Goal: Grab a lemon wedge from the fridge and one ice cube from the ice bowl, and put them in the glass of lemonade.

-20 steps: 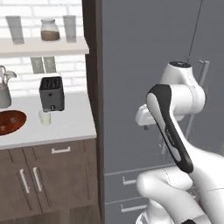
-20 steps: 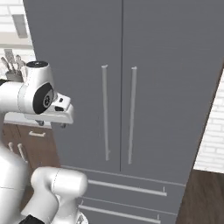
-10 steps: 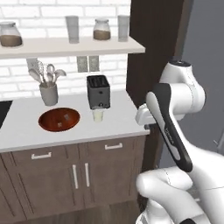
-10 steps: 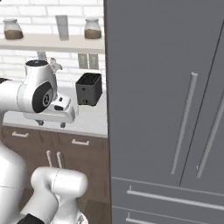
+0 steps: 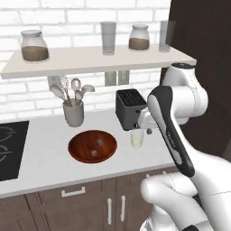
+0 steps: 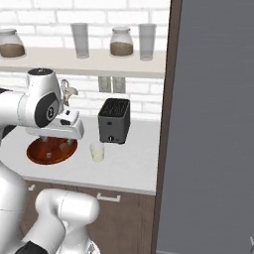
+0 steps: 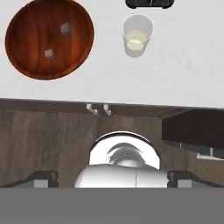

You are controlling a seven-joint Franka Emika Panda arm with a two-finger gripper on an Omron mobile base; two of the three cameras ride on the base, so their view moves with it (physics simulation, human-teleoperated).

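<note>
- A white brick wall backs a smooth pale counter (image 5: 49, 158) over dark brown wooden cabinets (image 5: 90, 207); a flat shelf (image 5: 90, 61) carries lidded glass jars of brown powder (image 5: 34, 45) and tall grey empty glasses (image 5: 108, 37).
- The ice bowl (image 5: 81, 151), wide, shallow and round in glossy reddish-brown wood, sits on the counter beside the dark cooktop (image 5: 9, 149); two small pale ice cubes (image 7: 57, 41) lie apart inside it.
- The glass of lemonade (image 5: 137, 138), a short clear tumbler with pale yellow liquid, stands just right of the bowl, in front of the boxy black toaster (image 5: 130, 108).
- A grey cup of utensils (image 5: 73, 113) stands behind the bowl.
- The matte grey fridge (image 6: 218, 124) rises flat at the counter's right end.
- The gripper (image 7: 111, 178) hangs released, fingers spread wide and empty, above the counter's front edge.
</note>
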